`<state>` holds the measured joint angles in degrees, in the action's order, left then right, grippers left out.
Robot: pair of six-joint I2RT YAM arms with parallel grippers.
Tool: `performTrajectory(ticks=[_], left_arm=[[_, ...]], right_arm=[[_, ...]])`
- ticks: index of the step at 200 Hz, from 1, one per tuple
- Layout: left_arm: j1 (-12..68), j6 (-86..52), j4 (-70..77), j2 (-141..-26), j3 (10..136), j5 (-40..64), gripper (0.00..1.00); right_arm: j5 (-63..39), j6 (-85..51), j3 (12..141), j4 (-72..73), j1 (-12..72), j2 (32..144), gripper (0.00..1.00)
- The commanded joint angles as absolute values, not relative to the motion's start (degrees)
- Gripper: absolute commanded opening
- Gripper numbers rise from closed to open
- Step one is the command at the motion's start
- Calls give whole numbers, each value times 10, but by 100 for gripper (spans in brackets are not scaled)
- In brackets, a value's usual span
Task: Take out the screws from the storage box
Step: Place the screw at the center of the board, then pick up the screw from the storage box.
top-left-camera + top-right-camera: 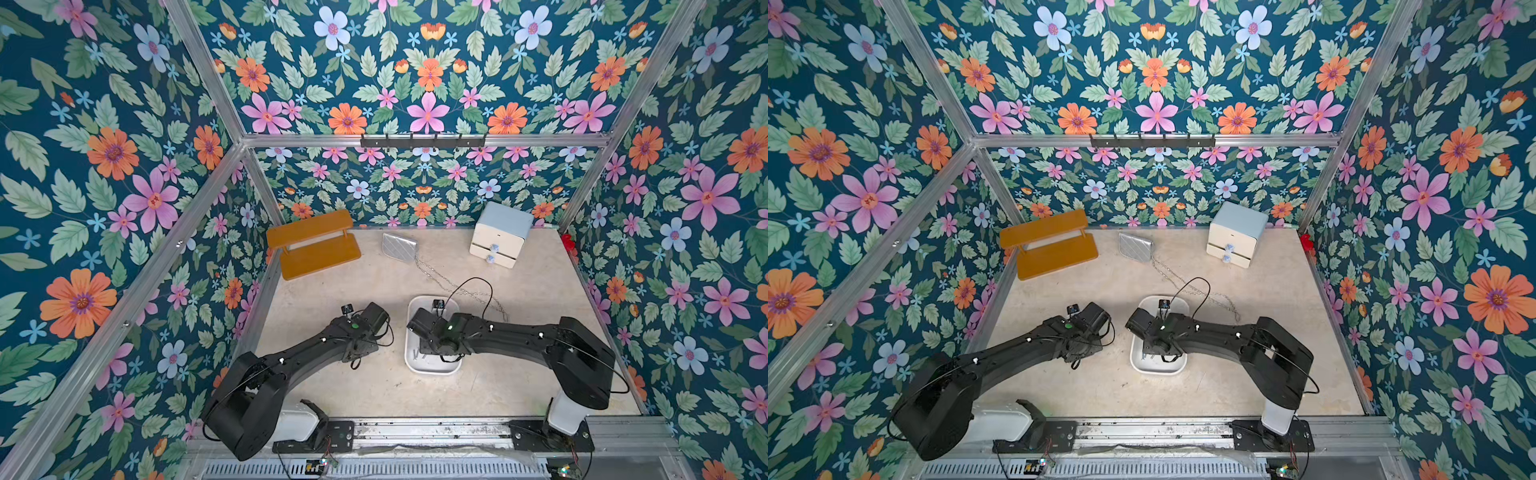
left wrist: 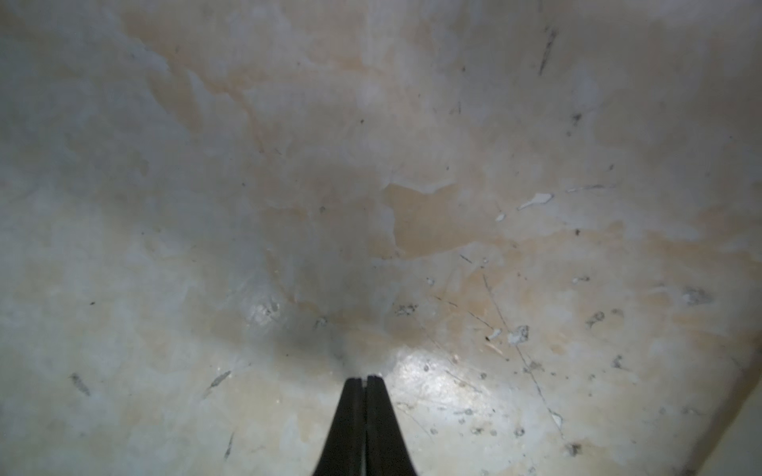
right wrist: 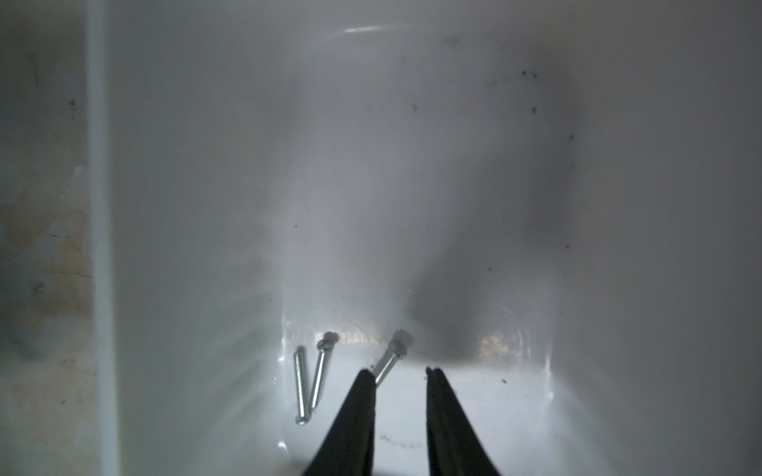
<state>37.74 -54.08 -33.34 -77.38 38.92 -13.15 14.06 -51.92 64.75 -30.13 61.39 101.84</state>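
Note:
The storage box [image 1: 432, 369] [image 1: 1156, 369] is a white lidless tub in the middle of the table. Thin silver screws [image 1: 417, 354] [image 1: 1147, 355] lie at its near end. In the right wrist view, two screws [image 3: 301, 387] [image 3: 319, 373] lie side by side on the tub floor [image 3: 412, 206]. A third screw [image 3: 391, 360] lies with one end behind a fingertip. My right gripper [image 3: 398, 370] is down inside the tub, open, with nothing between its fingers. My left gripper [image 2: 366, 377] is shut and empty over bare table, left of the tub.
An orange wooden shelf [image 1: 311, 245] stands at the back left. A silver pouch [image 1: 398, 246] lies at the back middle, its chain [image 1: 457, 291] trailing toward the tub. A cream two-drawer cabinet [image 1: 500, 235] stands at the back right. Floral walls enclose the table.

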Motion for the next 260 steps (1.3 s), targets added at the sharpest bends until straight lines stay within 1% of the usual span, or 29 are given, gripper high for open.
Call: performTrajectory(ticks=[1,46,68,83,112,118,124,142,153,175,181,195,215,260], left_arm=[[370,-544,-291,-785,381,-132,0],[361,-529,-265,-806,374,-129,0],[356,-526,-251,-830,368,-127,0],[354,-529,-249,-842,366,-124,0],[354,-537,-247,-841,365,-115,30],[354,-538,-248,-838,365,-114,36],[354,-538,-249,-833,365,-115,37],[354,-538,-267,-816,373,-121,41],[354,-537,-280,-803,382,-124,47],[354,-536,-310,-770,403,-129,53],[354,-536,-316,-759,410,-129,56],[354,-533,-333,-737,425,-134,69],[354,-522,-358,-718,451,-142,78],[354,-507,-392,-701,502,-144,79]], right_arm=[[139,-556,653,-301,617,1036,27],[149,-568,652,-316,617,1035,29],[143,-570,658,-325,617,1046,32],[140,-569,669,-332,617,1056,32],[132,-572,677,-338,617,1066,33],[130,-571,678,-338,617,1068,32],[128,-570,680,-339,617,1070,30],[119,-568,688,-342,615,1082,19],[110,-567,692,-340,612,1088,13],[97,-566,690,-334,607,1093,5],[97,-565,690,-334,607,1093,5],[97,-564,689,-332,607,1091,4],[104,-563,690,-334,607,1084,1],[164,-539,718,-388,607,1014,0]])
